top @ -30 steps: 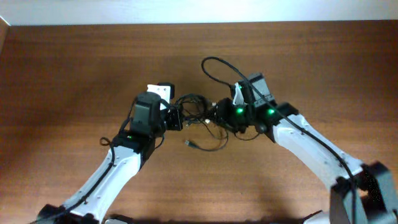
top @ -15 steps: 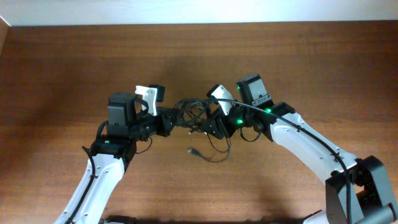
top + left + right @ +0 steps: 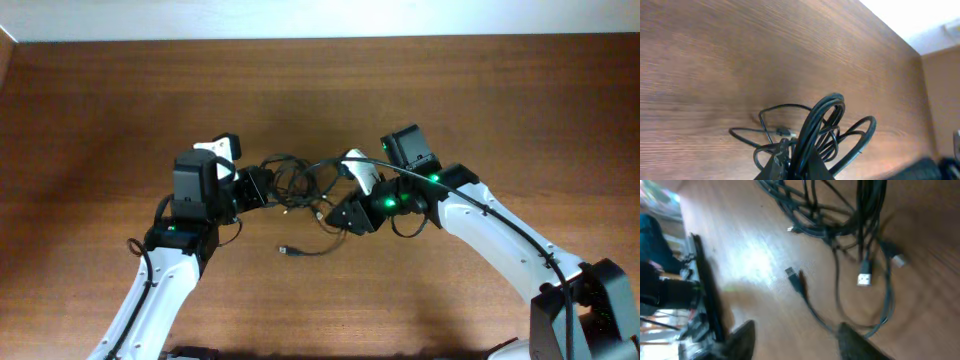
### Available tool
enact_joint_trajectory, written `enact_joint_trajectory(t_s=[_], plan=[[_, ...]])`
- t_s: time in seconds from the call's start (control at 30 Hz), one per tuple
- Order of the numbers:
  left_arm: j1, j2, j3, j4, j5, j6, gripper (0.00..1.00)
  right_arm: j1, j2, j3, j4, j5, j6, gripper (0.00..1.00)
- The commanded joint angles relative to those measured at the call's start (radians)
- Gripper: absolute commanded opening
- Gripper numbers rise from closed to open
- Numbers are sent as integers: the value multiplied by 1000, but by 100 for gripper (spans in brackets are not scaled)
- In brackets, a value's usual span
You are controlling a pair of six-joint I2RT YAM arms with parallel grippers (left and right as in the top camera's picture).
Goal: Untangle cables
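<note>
Cables (image 3: 295,180) sit as one knotted black bundle near the middle of the table (image 3: 480,100), lifted a little at their 9 o'clock side. There my left gripper (image 3: 796,167) is clamped tight on a thick bunch of strands. Its wrist view shows the loops fanning up and away from the closed fingers.

My right gripper (image 3: 796,326) hangs at about 4 o'clock of the bundle with its fingers spread and nothing between them. One thin cord trails across the wood beneath the gap. One loose tail runs out toward 6 o'clock and ends in a small plug (image 3: 288,250) lying flat on the table, apart from the knot. A second, silver-tipped plug (image 3: 864,279) dangles just below the tangle in the right wrist view.

I judge we are mid-separation: one side is anchored and the other hand is free to pick. Next I would bring the right fingers onto a single strand, probably the tail with the free plug, and close on it alone. Then I would draw it toward 4 o'clock while the left holds firm. The risk is grabbing two cords and tightening the knot.
</note>
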Motion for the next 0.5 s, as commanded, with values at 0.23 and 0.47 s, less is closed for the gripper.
enact_joint_trajectory(t_s=[0.23,0.47], plan=[[1,-19,9,9,96,-13,0,77,164,-18,241,114,-23,33],[1,-19,9,-14,92,-13,0,74,128,-3,289,-388,-48,4]])
